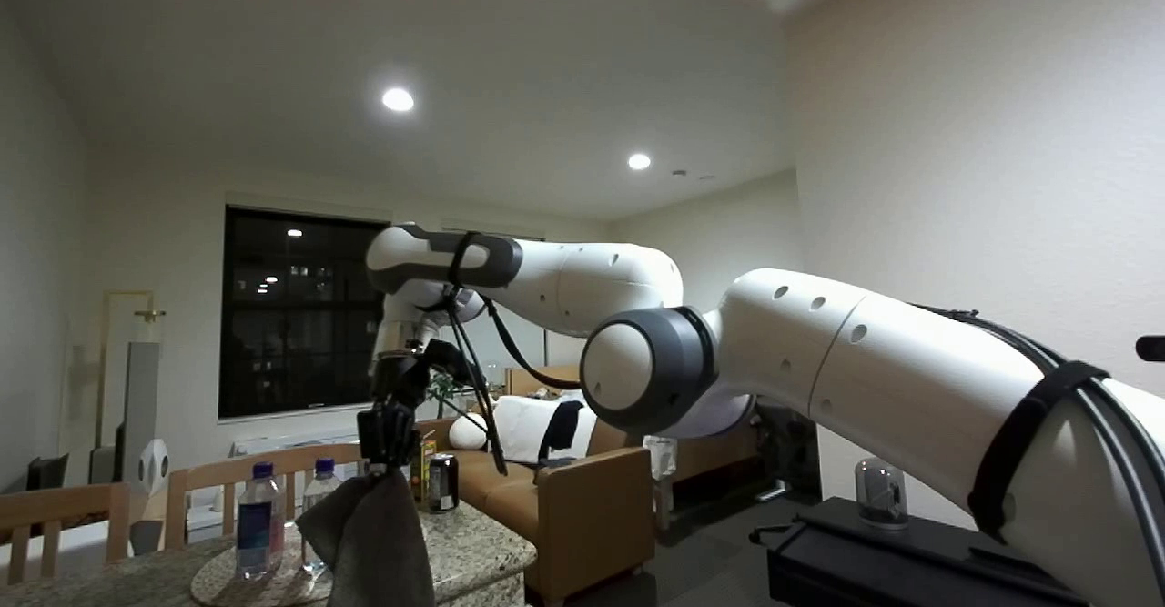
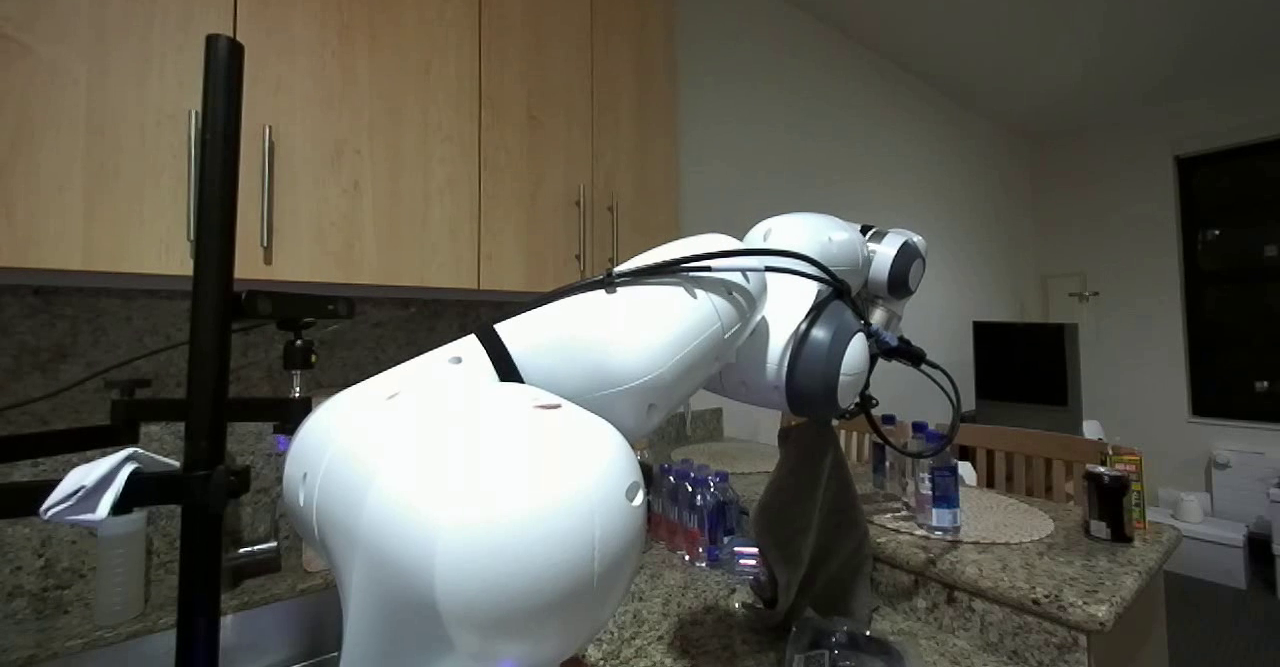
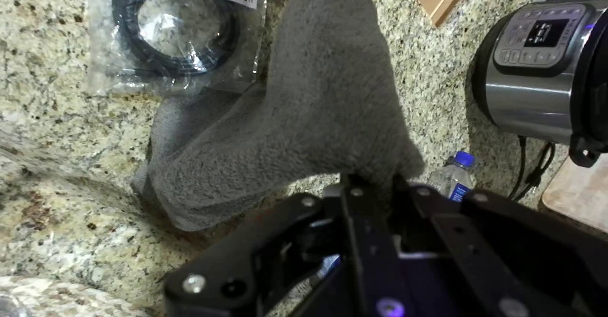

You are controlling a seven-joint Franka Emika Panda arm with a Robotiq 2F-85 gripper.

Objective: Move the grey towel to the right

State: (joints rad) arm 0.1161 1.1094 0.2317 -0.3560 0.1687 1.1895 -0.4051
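Grey towel (image 3: 327,93) in tool (image 3: 375,186), near bottles (image 2: 694,515) and bagged coil (image 3: 178,65).

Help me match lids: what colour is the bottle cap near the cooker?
Blue cap, clearest in the wrist view.

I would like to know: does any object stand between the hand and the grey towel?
Nothing visible does: the hand already grips the grey towel directly. A bagged dark cable coil lies by the towel, not between the two.
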